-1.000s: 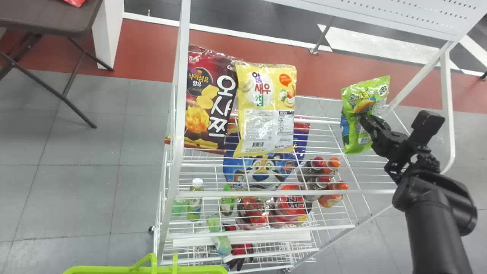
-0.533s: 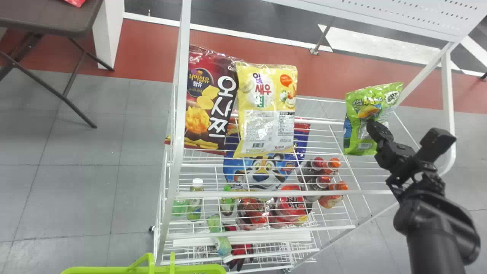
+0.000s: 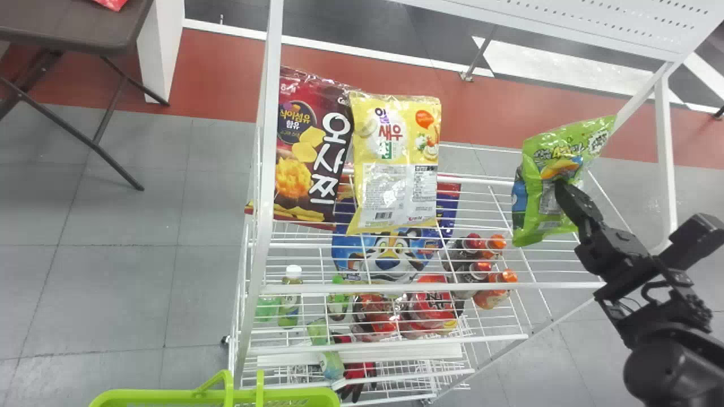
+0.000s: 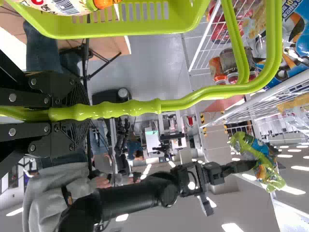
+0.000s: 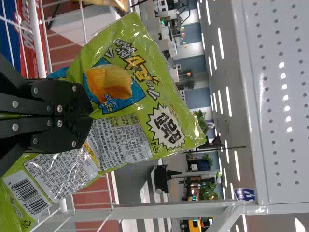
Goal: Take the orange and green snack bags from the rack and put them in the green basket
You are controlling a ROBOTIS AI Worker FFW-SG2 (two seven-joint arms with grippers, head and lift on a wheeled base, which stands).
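My right gripper [image 3: 559, 187] is shut on the middle of the green snack bag [image 3: 534, 212], holding it over the right side of the white rack [image 3: 407, 288]. In the right wrist view the gripper [image 5: 91, 116] pinches the green bag [image 5: 169, 104] into folds. At the bottom left of the head view is the rim of the green basket [image 3: 153, 397]. The left gripper [image 4: 72, 113] is shut around the handle of the basket [image 4: 145, 30] in the left wrist view. A printed package with an orange part [image 4: 63, 7] lies in that basket.
A dark red bag [image 3: 305, 152] and a yellow bag [image 3: 396, 141] stand side by side on the rack's left half. Bottles [image 3: 498, 288] and other packages are on lower shelves. White posts [image 3: 667, 158] and a perforated top panel [image 3: 622, 28] frame the rack.
The right gripper has moved right and slightly down in the head view, carrying the green bag along, which now leans more and looks larger. The basket rim has barely shifted.
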